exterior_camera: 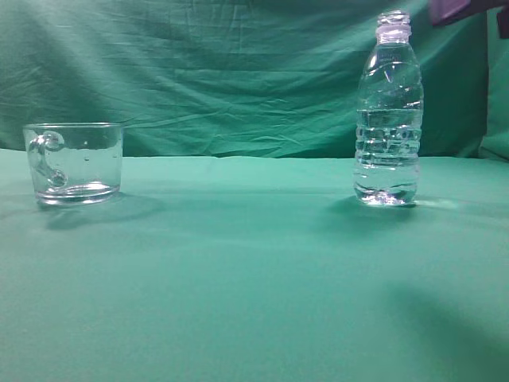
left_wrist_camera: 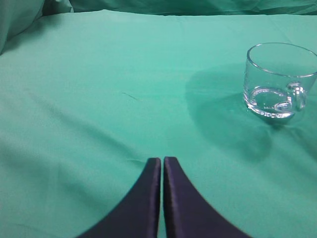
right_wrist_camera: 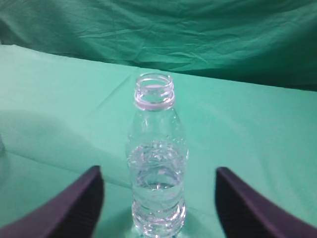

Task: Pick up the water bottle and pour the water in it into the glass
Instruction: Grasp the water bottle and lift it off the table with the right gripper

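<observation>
The water bottle (exterior_camera: 388,111) stands upright and uncapped on the green cloth at the right, with water (exterior_camera: 387,163) filling about its lower half. It also shows in the right wrist view (right_wrist_camera: 156,163), centred between my right gripper's (right_wrist_camera: 158,191) wide-open fingers, which do not touch it. The glass (exterior_camera: 73,161) stands at the left, empty, handle toward the camera. It also shows in the left wrist view (left_wrist_camera: 278,79), upper right. My left gripper (left_wrist_camera: 162,161) is shut and empty, well above the cloth, well short and left of the glass.
A green cloth (exterior_camera: 238,263) covers the table and hangs as a backdrop (exterior_camera: 223,72) behind. A dark bit of the right arm (exterior_camera: 457,9) shows at the top right corner above the bottle.
</observation>
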{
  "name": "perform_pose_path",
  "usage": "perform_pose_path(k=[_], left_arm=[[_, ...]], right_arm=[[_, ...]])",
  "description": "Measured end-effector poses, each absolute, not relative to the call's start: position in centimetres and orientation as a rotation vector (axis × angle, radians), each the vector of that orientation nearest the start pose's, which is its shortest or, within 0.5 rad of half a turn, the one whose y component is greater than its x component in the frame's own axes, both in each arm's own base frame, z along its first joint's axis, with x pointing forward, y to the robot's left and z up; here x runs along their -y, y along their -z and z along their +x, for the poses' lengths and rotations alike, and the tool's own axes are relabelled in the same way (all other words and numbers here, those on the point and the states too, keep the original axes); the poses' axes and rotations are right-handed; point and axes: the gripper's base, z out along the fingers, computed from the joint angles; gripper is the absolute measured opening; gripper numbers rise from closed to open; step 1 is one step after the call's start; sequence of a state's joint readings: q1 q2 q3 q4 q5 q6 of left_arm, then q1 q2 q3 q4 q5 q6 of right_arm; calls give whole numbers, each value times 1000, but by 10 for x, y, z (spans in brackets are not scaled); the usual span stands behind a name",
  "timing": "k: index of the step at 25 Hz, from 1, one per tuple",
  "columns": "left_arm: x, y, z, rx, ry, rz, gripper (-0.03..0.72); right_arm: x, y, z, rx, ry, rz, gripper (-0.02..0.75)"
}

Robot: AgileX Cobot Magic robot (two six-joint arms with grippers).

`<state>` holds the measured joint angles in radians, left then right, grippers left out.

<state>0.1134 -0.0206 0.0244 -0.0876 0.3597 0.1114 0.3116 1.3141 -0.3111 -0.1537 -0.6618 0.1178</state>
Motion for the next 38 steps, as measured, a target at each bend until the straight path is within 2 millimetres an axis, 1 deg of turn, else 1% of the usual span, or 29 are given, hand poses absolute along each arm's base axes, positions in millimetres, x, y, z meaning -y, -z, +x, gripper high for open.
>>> perform_pose_path(k=[2, 6, 7, 8, 12, 17, 23, 27, 28, 32, 34, 35, 38], left_arm=[[-3, -174, 52, -1846, -71, -56, 0], [-3, -174, 52, -1846, -71, -56, 0], [-3, -174, 52, -1846, -71, -56, 0], [-3, -174, 52, -1846, -71, -56, 0], [-3, -174, 52, -1846, -71, -56, 0], [-3, -174, 52, -1846, -71, -56, 0], [-3, -174, 52, -1846, -71, -56, 0], [-3, -174, 52, -1846, -71, -56, 0], [-3, -174, 52, -1846, -71, -56, 0], [-3, -174, 52, -1846, -71, -56, 0], [-3, -174, 52, -1846, -71, -56, 0], [-3, -174, 52, -1846, -71, -56, 0], [-3, -174, 52, -1846, -71, -56, 0]], right_arm=[[-80, -191, 220, -1828, -303, -358, 647], [-87, -178, 238, -1838, -314, -361, 644], [-88, -175, 242, -1835, -318, -360, 685], [-90, -171, 246, -1841, -324, -360, 670], [-97, -152, 263, -1854, -368, -333, 670], [-106, -130, 283, -1850, -400, -345, 670], [-116, -113, 310, -1835, -412, -343, 670], [-120, -107, 323, -1818, -416, -343, 670], [-121, -108, 325, -1810, -417, -343, 610], [-121, -107, 326, -1804, -410, -359, 461], [-122, -107, 326, -1802, -408, -367, 405], [-122, -107, 326, -1802, -409, -373, 420], [-123, -107, 325, -1800, -410, -384, 420]])
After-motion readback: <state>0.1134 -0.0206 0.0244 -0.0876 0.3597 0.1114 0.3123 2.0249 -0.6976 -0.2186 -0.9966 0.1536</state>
